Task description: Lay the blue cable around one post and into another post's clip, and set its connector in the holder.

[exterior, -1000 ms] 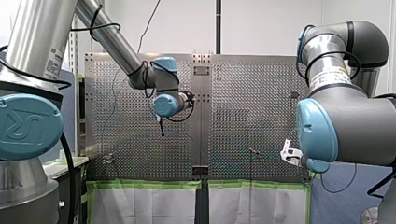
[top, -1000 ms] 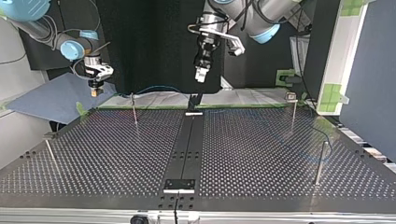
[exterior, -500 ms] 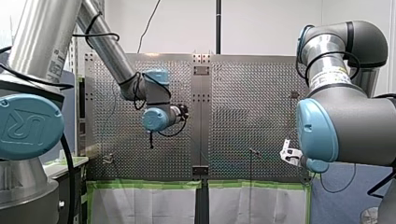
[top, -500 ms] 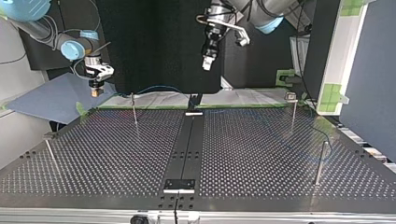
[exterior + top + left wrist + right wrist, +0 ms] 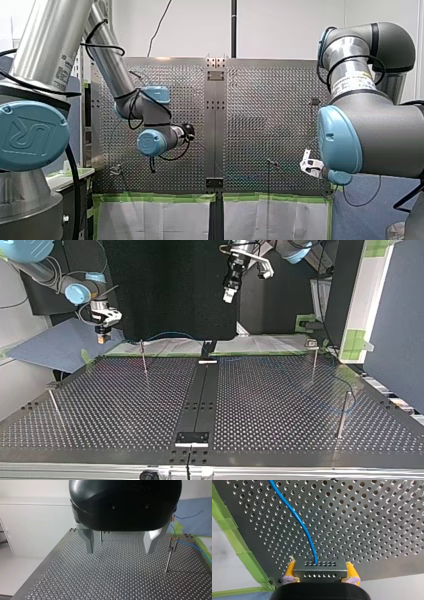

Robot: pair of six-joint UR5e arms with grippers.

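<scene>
In the top view, my left claw is held high above the far edge of the worktop, and my right claw is held off its far corner. In the left wrist view, the fingers are spread wide (a post stands beside them). In the right wrist view, a grey connector, with the blue cable attached, is clamped between yellow pads.

a: the arms?
b: my left arm, my right arm: silver tubes, light-blue round caps, looped black cables.
a: end effectors?
b: left end effector glossy black, grey metal fingers; right end effector, yellow pads.
</scene>
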